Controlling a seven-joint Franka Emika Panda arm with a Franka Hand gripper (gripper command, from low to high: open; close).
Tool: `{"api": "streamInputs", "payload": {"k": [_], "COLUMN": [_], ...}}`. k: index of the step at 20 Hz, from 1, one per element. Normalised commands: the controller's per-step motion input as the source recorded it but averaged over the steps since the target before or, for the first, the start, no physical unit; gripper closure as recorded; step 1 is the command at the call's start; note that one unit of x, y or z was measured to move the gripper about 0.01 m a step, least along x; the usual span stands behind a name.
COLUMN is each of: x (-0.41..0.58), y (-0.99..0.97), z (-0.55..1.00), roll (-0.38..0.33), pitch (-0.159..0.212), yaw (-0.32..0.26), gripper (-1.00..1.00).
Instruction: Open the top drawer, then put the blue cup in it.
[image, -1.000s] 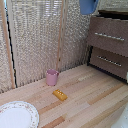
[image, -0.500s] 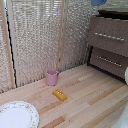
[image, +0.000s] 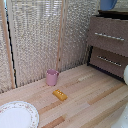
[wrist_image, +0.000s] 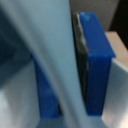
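The top drawer (image: 107, 35) is the upper dark-brown front of the dresser on the exterior view's right. It is pulled open, and its silver bar handle (image: 109, 36) is free. A blue shape (image: 107, 4) shows above the dresser, cut off by the frame's top edge; I cannot tell whether it is the blue cup or part of the arm. The wrist view is blurred: upright blue blocks (wrist_image: 95, 65) stand close to the lens behind a pale grey band (wrist_image: 55, 60). I cannot make out separate fingers or anything held there.
The lower drawer (image: 109, 61) is shut. A pink cup (image: 52, 77) stands on the wooden table (image: 85, 100) near the slatted blinds. A small yellow block (image: 60, 94) lies in front of it and a patterned white plate (image: 17, 115) sits at the near left. A white part (image: 125, 75) shows at the right edge.
The blue shape at the top edge has shifted toward the exterior view's right, over the dresser. Both drawers, the pink cup, the block and the plate have not moved.
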Motion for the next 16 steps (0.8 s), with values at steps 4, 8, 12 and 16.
{"api": "streamInputs", "payload": {"k": [4, 8, 12, 16], "x": [-0.109, -0.189, -0.167, -0.004], "y": [-0.75, -0.10, 0.03, 0.06], "z": [0.03, 0.22, 0.47, 0.78], "roll": [0.051, 0.060, 0.102, 0.129], "pitch": [0.089, 0.047, 0.168, 0.040], "yaw": [-0.094, 0.018, 0.094, 0.051], "gripper": [1.00, -1.00, -1.00, -1.00]}}
